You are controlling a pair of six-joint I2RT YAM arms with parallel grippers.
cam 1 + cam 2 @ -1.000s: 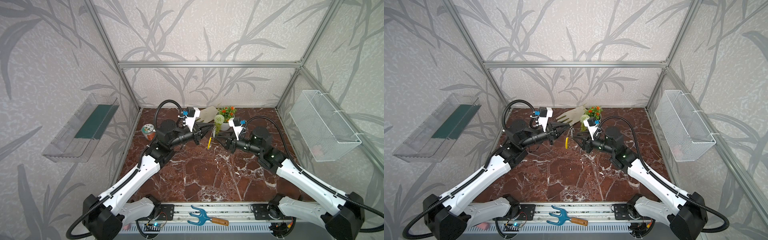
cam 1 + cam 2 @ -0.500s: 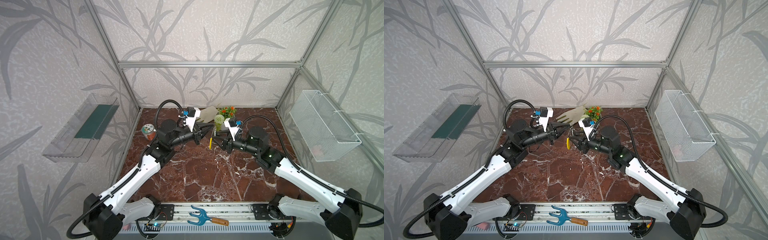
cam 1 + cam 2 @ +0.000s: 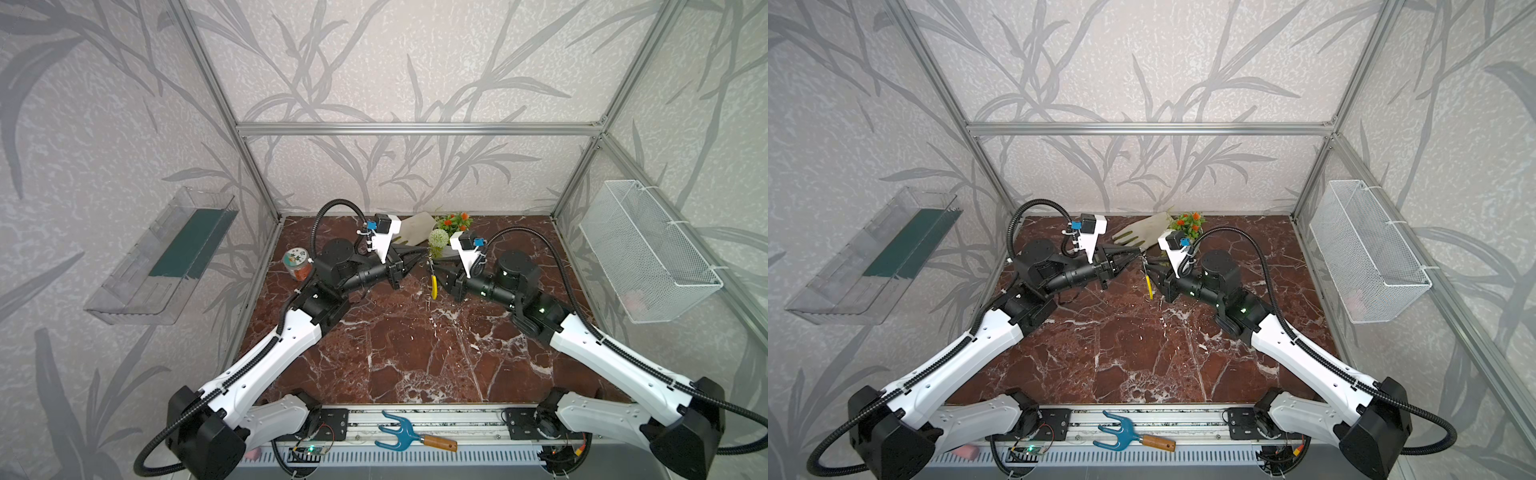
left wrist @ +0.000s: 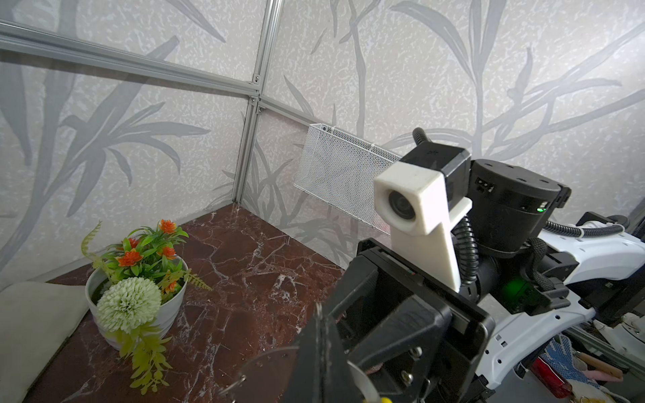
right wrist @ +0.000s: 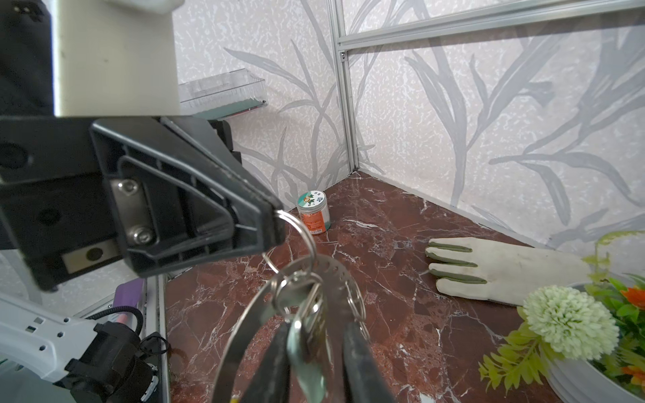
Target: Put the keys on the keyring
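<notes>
**Keyring Hangs From Left Gripper; Keys Sit Between Right Fingers**

1. Left gripper (image 5: 277, 223): the jaws are fully closed. The tips pinch a small wire split ring (image 5: 309, 234) that loops round the top of the keyring (image 5: 244, 324), a large thin grey metal hoop.
2. Keyring position: the hoop hangs below this pinch in the air between the two grippers, over the rear middle of the red-brown marble tabletop (image 3: 415, 353). In both top views its short yellow sleeve (image 3: 434, 287) (image 3: 1149, 286) forms the lowest arc, clear of the surface.
3. Keys (image 5: 305, 352): a cluster of silvery metal keys hangs inside the hoop from a second small ring threaded on the hoop's upper arc.
4. Right gripper (image 5: 316, 329): the opening is narrow. Its two dark fingers (image 5: 275, 359) stand on either side of the keys. One finger lies against the cluster and a slim gap shows at the other. Whether the pads clamp the keys cannot be told.
5. Surroundings:
   - A pale fabric glove with green finger stripes (image 5: 506, 272) lies flat near the back wall.
   - A white pot of artificial flowers (image 4: 139, 296) stands just beside the glove.
   - A small round jar with a patterned lid (image 3: 297, 264) stands at the table's left edge.
   - A blue hand fork with a wooden handle (image 3: 399, 434) rests on the front rail.
</notes>
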